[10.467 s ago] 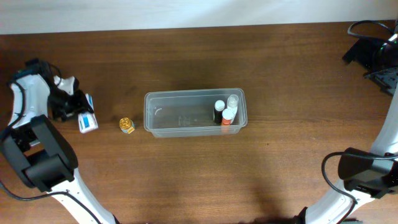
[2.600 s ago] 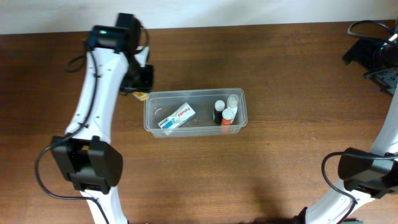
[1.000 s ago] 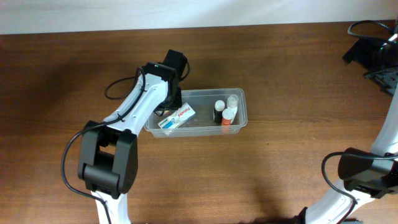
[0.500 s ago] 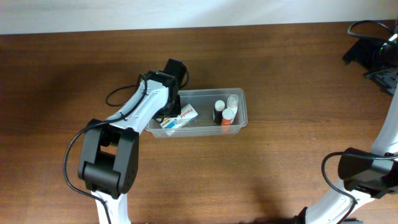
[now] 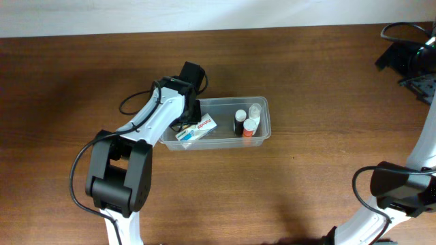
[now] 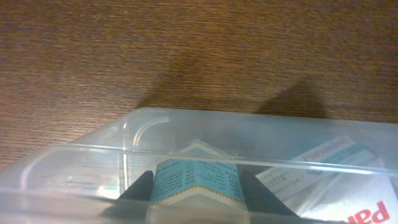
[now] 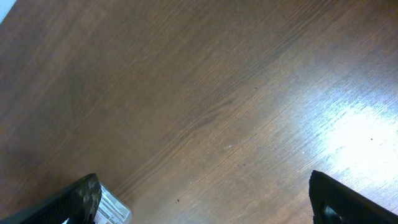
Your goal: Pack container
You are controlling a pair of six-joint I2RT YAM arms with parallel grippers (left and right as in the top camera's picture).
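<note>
The left gripper [image 6: 198, 194] pinches a small teal-labelled, cream-bodied item [image 6: 198, 177], perhaps a jar, over the left end of the clear, round-cornered rectangular plastic container [image 5: 225, 101] at mid-tabletop [image 5: 306, 190]. Best lower it beside the white-and-blue flat packet [image 5: 197, 128] before releasing, clear of the rim. The right gripper [image 7: 211, 202] stands spread, well apart.

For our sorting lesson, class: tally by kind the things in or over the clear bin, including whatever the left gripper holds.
Small bottles: 3
White printed box: 1
Small teal-labelled item held in the left gripper: 1
Total in or over the container: 5
</note>
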